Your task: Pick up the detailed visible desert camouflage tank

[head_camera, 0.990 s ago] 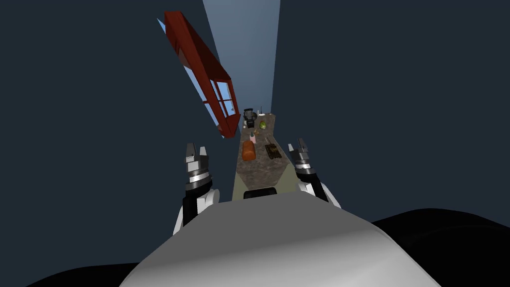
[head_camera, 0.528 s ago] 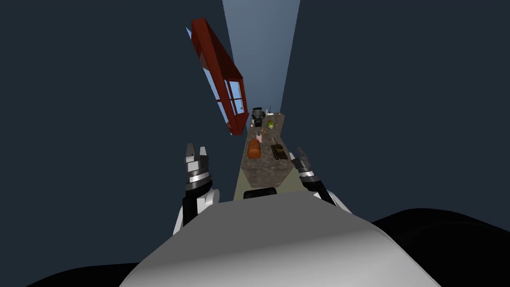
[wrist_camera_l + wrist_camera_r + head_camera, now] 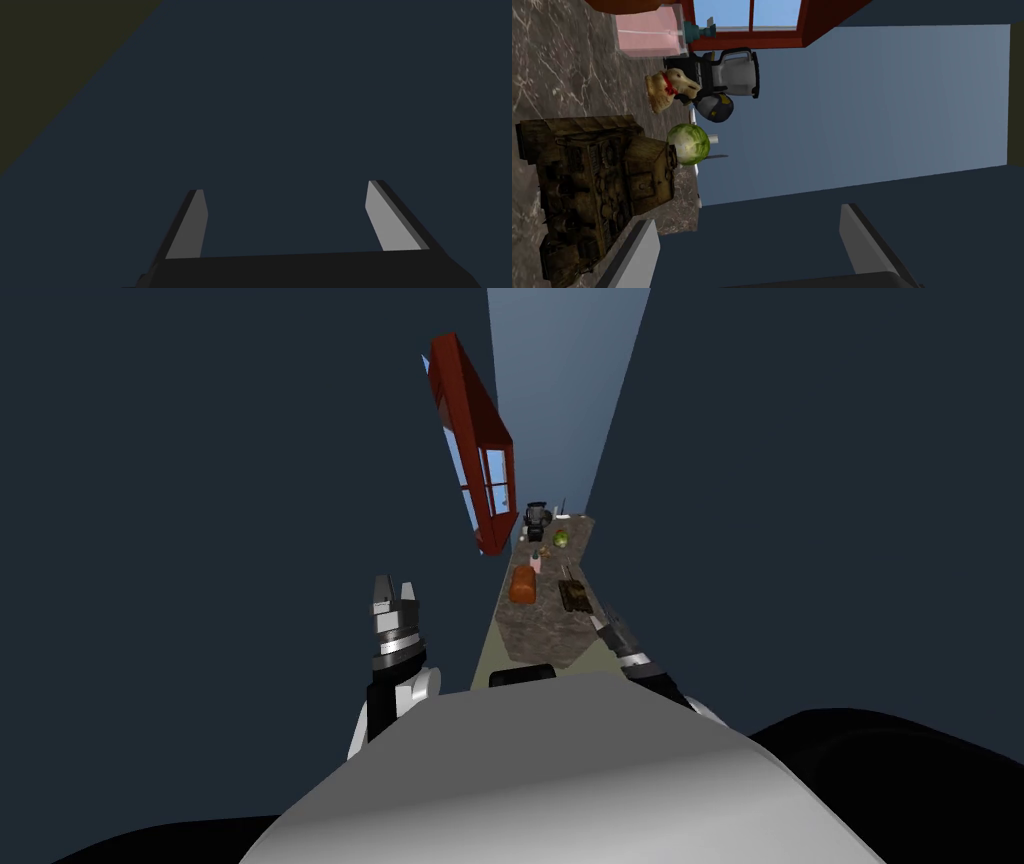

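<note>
Tank sits on marbled counter, green cabbage just beyond, right pincer spread apart beside it.

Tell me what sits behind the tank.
Past the tank: a green cabbage, then a small rabbit figure and a grey jug. The counter under the tank is bare.

Veined marble counter, matt tank

Dim, flat, shadowless render, stretched toward corners.
</note>
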